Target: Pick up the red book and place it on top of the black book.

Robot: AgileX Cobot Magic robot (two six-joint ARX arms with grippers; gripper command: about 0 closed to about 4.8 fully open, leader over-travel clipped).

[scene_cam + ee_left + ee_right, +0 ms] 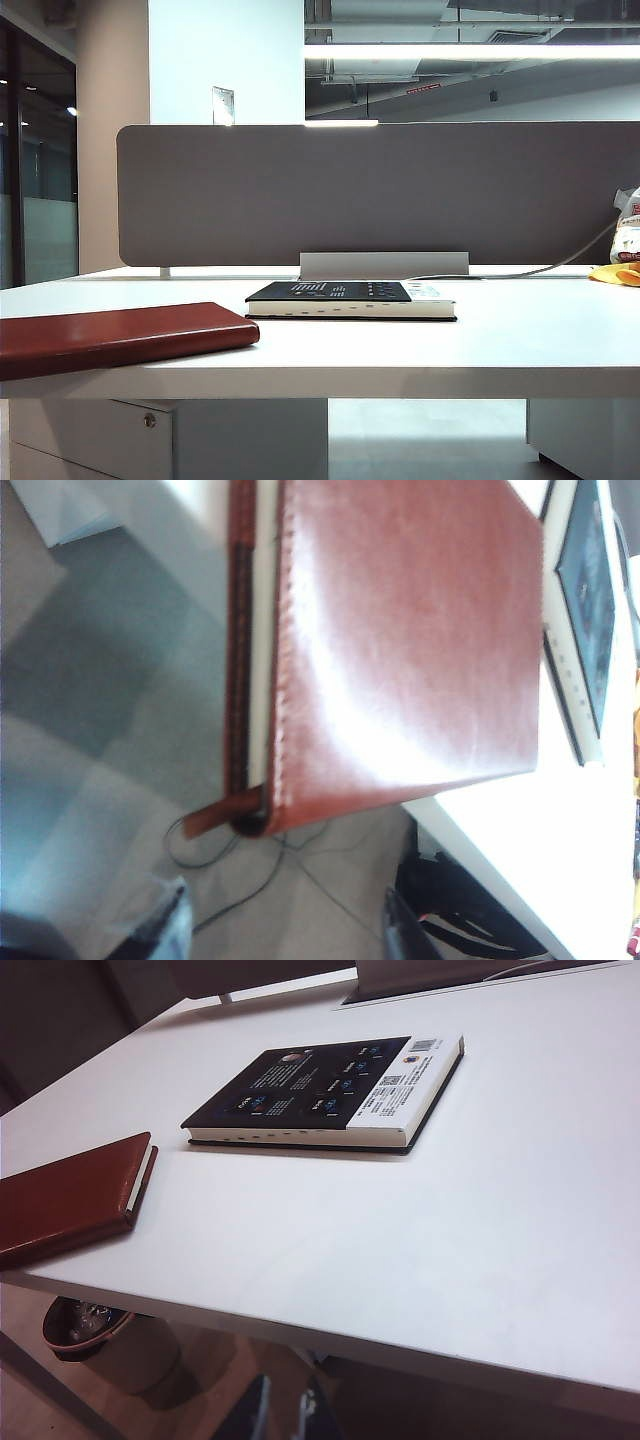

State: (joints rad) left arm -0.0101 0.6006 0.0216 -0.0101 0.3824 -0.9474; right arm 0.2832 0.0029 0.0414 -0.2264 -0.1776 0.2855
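A white counter carries the red book, jutting past its near-left edge, and the black book lying flat farther back, well apart.

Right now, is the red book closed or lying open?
Closed. The red book lies flat on the table, cover shut over pale page edges, overhanging the near edge.

The red book lies flat and closed at the table's front left edge, partly overhanging it, cover glossy, pale pages showing. The black book, thicker and white-edged, lies flat mid-table, apart from it.
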